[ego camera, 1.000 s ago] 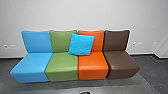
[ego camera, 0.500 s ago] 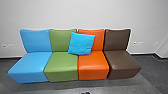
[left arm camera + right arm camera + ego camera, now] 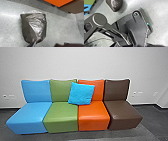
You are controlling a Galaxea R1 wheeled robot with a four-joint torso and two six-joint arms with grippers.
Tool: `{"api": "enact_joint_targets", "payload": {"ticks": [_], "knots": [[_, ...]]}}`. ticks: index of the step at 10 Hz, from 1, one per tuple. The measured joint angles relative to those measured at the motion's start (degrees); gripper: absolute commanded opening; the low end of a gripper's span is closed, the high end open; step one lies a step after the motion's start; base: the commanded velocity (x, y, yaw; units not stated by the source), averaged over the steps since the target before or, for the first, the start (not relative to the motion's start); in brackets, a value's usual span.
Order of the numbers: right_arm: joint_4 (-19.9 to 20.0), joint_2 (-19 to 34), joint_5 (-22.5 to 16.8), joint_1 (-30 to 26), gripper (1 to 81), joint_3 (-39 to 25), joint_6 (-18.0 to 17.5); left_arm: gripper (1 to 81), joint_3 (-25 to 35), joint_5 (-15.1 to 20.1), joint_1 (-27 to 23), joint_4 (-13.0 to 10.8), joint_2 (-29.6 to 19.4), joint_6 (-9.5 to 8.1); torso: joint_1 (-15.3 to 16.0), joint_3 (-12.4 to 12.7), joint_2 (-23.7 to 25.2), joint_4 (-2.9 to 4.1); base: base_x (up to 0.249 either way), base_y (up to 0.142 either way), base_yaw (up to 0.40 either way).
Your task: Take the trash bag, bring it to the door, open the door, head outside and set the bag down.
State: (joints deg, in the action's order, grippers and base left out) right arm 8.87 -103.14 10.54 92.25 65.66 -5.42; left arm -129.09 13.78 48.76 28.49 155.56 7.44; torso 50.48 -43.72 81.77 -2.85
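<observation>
Dark trash bag (image 3: pixel 34 25) looks nearer my left gripper than right gripper, gathered neck (image 3: pixel 38 39) toward left gripper. Can't tell if either's open or closed.

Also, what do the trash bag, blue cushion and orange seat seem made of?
The trash bag looks like thin, glossy plastic: sharp creases catch bright glare. The blue cushion seems matte fabric, softly wrinkled. The orange seat looks smooth, faintly shiny, with a highlight near its front edge: perhaps real or imitation leather.
</observation>
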Motion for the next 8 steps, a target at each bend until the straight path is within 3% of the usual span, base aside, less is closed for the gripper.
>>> {"api": "enact_joint_targets", "payload": {"ticks": [2,8], "knots": [[0.0,1.4,0.0,0.1,81.1,-1.6,0.0,81.1,0.0,2.0,-3.1,1.7,0.0,0.00,2.0,-1.4,3.3,0.00,0.000,0.000,0.000],[0.0,5.0,0.3,0.0,81.1,-6.0,0.0,81.1,-1.9,2.5,-4.0,2.8,0.6,0.00,9.8,-13.1,15.6,0.00,0.000,0.000,0.000]]}}
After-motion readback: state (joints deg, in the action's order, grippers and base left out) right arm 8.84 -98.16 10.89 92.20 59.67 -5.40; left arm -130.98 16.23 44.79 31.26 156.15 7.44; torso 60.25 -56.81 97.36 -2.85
